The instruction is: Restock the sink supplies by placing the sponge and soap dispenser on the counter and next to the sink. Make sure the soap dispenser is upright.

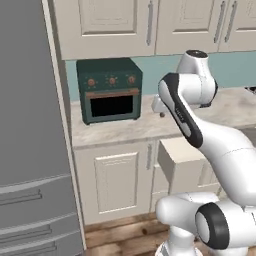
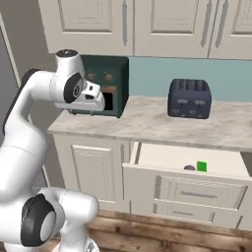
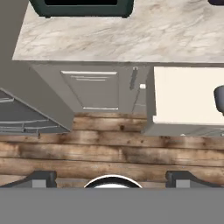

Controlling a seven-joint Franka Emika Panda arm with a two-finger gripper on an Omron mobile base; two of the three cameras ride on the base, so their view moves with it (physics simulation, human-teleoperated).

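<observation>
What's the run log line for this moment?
end effector: open, empty, above floor | drawer: open | sponge: in drawer | soap dispenser: in drawer beside sponge | stage: pre-reach

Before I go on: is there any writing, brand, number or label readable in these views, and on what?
None can be read.
Robot arm: a small pale mark on its dark joint band, too blurred to read.
Green oven: three knobs, no legible markings.
Toaster: no text visible.
Sponge in the open drawer: plain.
</observation>
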